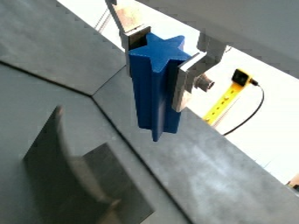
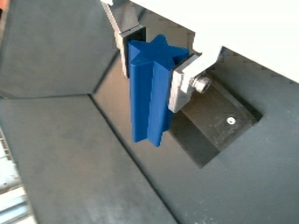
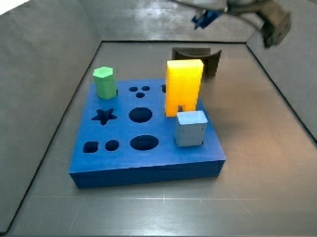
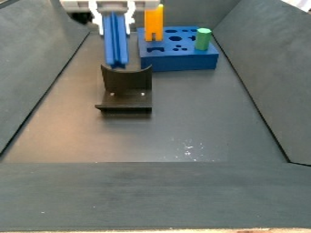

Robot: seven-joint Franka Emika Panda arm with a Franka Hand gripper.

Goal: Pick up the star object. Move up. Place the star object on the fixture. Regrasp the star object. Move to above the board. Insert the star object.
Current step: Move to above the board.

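Observation:
The star object [image 1: 155, 83] is a long blue prism with a star-shaped end. It hangs tilted, clamped between the silver fingers of my gripper [image 1: 159, 63], and shows the same way in both wrist views [image 2: 149, 87]. In a side view the gripper [image 4: 112, 20] holds the star [image 4: 115, 41] just over the dark fixture [image 4: 125, 91]; I cannot tell whether they touch. The fixture's plate [image 2: 219, 122] lies beside the star's lower end. The blue board [image 3: 148, 157] has a star-shaped hole [image 3: 106, 117]. In that view the gripper [image 3: 225, 13] is blurred at the top.
On the board stand a green hexagonal piece [image 3: 104, 81], a tall yellow block [image 3: 183, 85] and a pale blue cube [image 3: 191, 128]. The fixture [image 3: 196, 57] stands behind the board. Grey sloping walls [image 4: 36, 100] bound the floor. A yellow mount with a black, cabled device lies outside.

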